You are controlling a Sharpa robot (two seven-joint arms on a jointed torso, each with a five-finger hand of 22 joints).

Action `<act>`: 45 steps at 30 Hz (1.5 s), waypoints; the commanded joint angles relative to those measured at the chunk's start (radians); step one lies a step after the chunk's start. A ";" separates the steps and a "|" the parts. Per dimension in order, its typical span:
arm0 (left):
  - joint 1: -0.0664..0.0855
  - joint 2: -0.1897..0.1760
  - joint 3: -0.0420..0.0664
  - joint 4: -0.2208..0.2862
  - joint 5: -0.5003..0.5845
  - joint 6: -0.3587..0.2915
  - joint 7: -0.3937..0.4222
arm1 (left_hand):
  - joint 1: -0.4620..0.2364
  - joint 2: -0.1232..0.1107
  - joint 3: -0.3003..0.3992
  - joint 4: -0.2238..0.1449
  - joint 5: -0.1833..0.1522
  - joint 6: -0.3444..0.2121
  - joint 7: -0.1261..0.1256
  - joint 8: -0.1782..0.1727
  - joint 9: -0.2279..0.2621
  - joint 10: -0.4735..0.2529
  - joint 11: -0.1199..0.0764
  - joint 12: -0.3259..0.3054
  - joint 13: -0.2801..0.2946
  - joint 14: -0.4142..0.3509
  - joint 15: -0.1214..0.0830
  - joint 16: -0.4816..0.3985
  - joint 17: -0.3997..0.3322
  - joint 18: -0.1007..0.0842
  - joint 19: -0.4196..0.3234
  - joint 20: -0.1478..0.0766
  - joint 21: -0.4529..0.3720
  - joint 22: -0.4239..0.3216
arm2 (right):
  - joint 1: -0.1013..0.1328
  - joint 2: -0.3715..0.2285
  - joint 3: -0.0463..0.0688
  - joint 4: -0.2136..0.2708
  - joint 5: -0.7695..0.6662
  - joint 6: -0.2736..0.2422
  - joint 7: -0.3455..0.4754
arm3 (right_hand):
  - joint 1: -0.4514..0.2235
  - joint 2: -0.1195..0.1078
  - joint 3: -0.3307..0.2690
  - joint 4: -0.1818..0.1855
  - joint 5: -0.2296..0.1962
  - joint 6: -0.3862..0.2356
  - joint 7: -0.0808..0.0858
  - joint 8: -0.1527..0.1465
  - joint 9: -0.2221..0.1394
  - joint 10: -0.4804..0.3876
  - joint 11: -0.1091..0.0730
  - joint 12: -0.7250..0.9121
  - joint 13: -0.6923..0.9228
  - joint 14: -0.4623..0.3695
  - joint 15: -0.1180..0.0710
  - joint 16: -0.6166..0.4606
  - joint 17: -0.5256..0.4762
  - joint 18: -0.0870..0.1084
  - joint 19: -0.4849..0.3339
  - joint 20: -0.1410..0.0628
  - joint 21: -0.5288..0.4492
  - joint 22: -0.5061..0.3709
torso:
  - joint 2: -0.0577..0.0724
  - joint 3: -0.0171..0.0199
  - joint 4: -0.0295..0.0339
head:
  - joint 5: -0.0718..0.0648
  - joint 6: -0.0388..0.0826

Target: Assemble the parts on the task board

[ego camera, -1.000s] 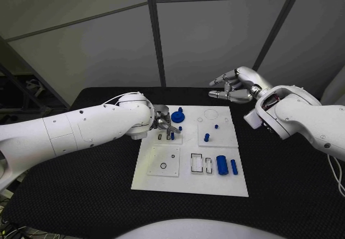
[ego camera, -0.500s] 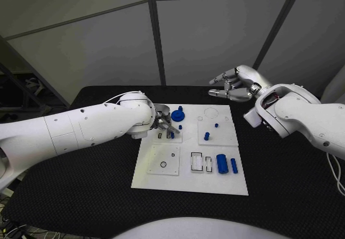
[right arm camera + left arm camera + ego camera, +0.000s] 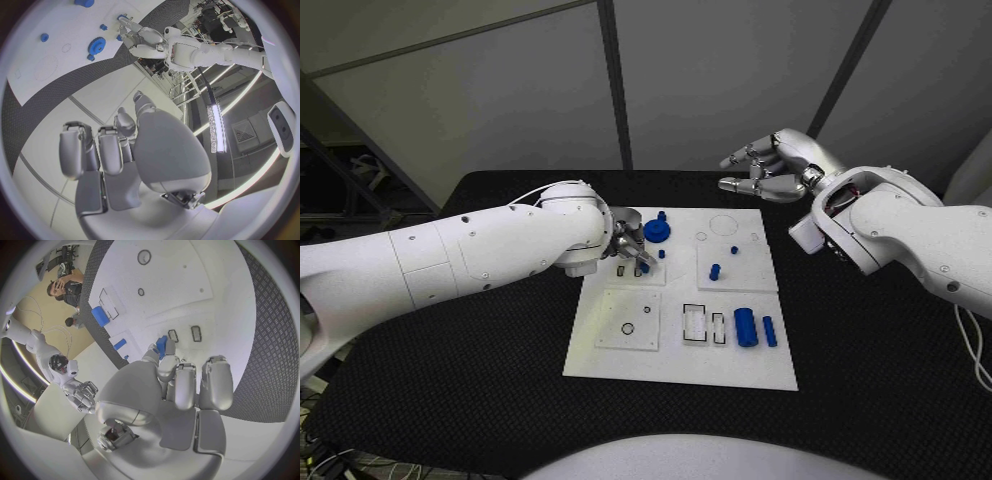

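Observation:
The white task board (image 3: 678, 372) lies mid-table. On it are a blue gear (image 3: 656, 235), small blue pegs (image 3: 715, 272) and two blue cylinders (image 3: 746, 329) near its right edge. My left hand (image 3: 629, 250) hovers over the board's far left corner, beside the gear. It pinches a small blue peg (image 3: 161, 346) at its fingertips, just above two small slots (image 3: 196, 333). My right hand (image 3: 769, 170) hangs in the air beyond the board's far right corner, fingers loosely bent and holding nothing. The right wrist view shows the gear (image 3: 96, 46) and the board (image 3: 37, 50) far off.
Raised square plates with holes and rectangular recesses (image 3: 694, 326) cover the board. Black table (image 3: 473, 350) surrounds it on all sides. My left forearm (image 3: 459, 265) stretches over the table to the left of the board.
My left hand has shifted very slightly toward the board's far edge with the peg. The right hand has stayed where it was.

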 commanded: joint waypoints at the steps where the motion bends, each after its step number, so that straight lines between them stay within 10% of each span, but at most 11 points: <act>1: -0.001 -0.003 -0.001 0.000 0.071 -0.027 -0.001 | 0.048 0.010 0.060 -0.033 0.010 -0.010 -0.002 0.001 0.013 -0.003 -0.008 -0.010 -0.002 0.061 -0.009 0.003 0.103 -0.015 -0.001 -0.010 0.007 0.002 | 0.002 0.002 0.001 -0.002 -0.003 0.009 0.002 | 0.001 0.008 -0.001 -0.007 0.004 0.008 -0.001 0.004 -0.002 -0.001 -0.002 -0.004 -0.001 0.060 -0.006 -0.005 0.106 0.018 -0.001 -0.003 -0.004 0.051 | 0.000 0.0002 0.0002 | 0.001 -0.001; 7: -0.001 -0.016 -0.001 0.006 0.140 -0.054 0.003 | 0.013 -0.048 0.248 -0.074 0.011 -0.018 0.004 0.006 0.047 -0.001 -0.006 -0.024 -0.008 0.061 -0.004 0.003 0.103 -0.016 -0.001 -0.008 0.006 0.007 | 0.002 0.002 0.001 -0.007 -0.003 0.008 0.003 | 0.002 0.008 -0.001 -0.008 0.007 0.008 -0.001 0.005 -0.002 -0.001 -0.002 -0.004 -0.002 0.061 -0.006 -0.005 0.106 0.018 -0.001 -0.003 -0.004 0.051 | 0.001 0.0007 0.0009 | 0.005 -0.001; 8: -0.001 -0.020 -0.001 0.008 0.147 -0.057 0.003 | -0.062 -0.108 0.408 -0.086 0.008 -0.020 0.006 0.013 0.078 0.005 -0.004 -0.026 -0.008 0.061 -0.002 0.003 0.103 -0.016 -0.001 -0.005 0.005 0.011 | 0.002 0.002 0.001 -0.008 -0.003 0.008 0.003 | 0.002 0.008 -0.001 -0.008 0.007 0.008 -0.001 0.005 -0.002 -0.001 -0.002 -0.004 -0.002 0.061 -0.006 -0.005 0.106 0.018 -0.001 -0.003 -0.004 0.051 | 0.000 0.0005 0.0013 | 0.005 -0.001; 13: -0.001 -0.043 -0.001 0.024 0.165 -0.089 0.004 | -0.156 -0.168 0.588 -0.110 0.005 -0.023 0.004 0.026 0.125 0.012 -0.002 -0.026 -0.005 0.061 -0.003 0.003 0.103 -0.016 0.000 -0.004 0.003 0.017 | 0.002 0.001 0.001 -0.012 -0.003 0.002 0.006 | 0.002 0.009 -0.001 -0.008 0.010 0.010 -0.001 0.006 -0.002 0.001 -0.002 -0.001 0.001 0.061 -0.007 -0.006 0.106 0.017 0.000 -0.004 -0.004 0.052 | 0.000 0.0004 0.0029 | 0.008 -0.003; 26: -0.009 -0.114 -0.002 0.104 0.099 -0.215 0.011 | -0.179 -0.187 0.637 -0.129 0.008 -0.024 0.004 0.034 0.146 0.018 -0.004 -0.021 0.001 0.062 -0.004 0.004 0.104 -0.019 0.012 -0.005 0.012 0.036 | 0.002 -0.001 0.001 -0.026 -0.003 -0.005 0.010 | 0.002 0.010 -0.001 -0.008 0.011 0.011 -0.002 0.006 -0.002 0.002 -0.002 0.000 0.001 0.061 -0.007 -0.006 0.107 0.017 0.000 -0.004 -0.004 0.052 | 0.001 0.0053 0.0217 | 0.004 -0.005; 45: -0.099 -0.156 -0.003 0.200 -0.048 -0.592 0.064 | -0.191 -0.232 0.716 -0.155 0.027 -0.010 -0.002 0.042 0.174 0.044 -0.011 -0.004 0.021 0.062 -0.010 0.005 0.104 -0.027 0.037 -0.011 0.034 0.075 | 0.002 -0.011 0.000 -0.030 -0.003 -0.009 0.017 | 0.001 0.010 -0.001 -0.008 0.012 0.011 -0.002 0.007 -0.002 0.002 -0.002 0.000 0.000 0.061 -0.007 -0.006 0.107 0.017 0.000 -0.004 -0.003 0.053 | 0.001 0.0071 0.0303 | 0.004 -0.010</act>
